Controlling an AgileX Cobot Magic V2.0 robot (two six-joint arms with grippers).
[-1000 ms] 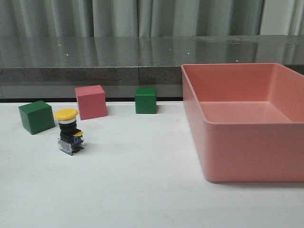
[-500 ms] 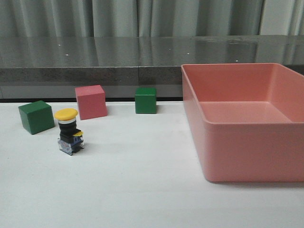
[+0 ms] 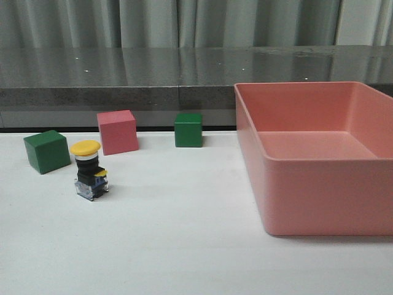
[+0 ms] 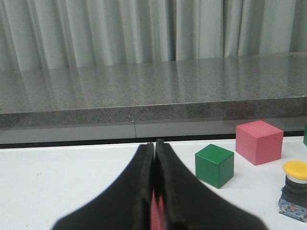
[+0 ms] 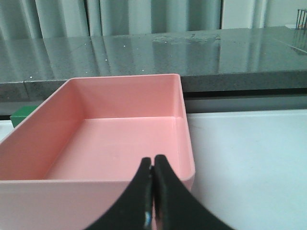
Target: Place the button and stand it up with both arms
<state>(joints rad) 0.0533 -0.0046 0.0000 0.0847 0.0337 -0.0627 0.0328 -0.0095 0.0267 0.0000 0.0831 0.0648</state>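
A white table [image 3: 184,246] fills the front view, backed by a dark grey stone ledge [image 3: 123,74] and pale curtains [image 3: 184,21]. The button [image 3: 89,172], a small push-button switch, stands upright on the left side of the table, its yellow mushroom cap on top, a silver collar and black body below, and a clear bluish base on the tabletop. Nothing touches it.

Behind it sit three cubes, all apart from one another. A green cube [image 3: 46,150] lies to the button's left and slightly behind. A pink cube [image 3: 117,131] sits just behind the button. A second, darker green cube [image 3: 188,129] is farther right, near the ledge.

A large pink bin [image 3: 319,209] takes up the right side of the table.

Neither arm shows in the front view. In the left wrist view, the left gripper [image 4: 155,158] has its black fingers pressed together, holding nothing, with the button off to one side. In the right wrist view, the right gripper [image 5: 152,170] is likewise closed and empty, poised in front of the pink bin.
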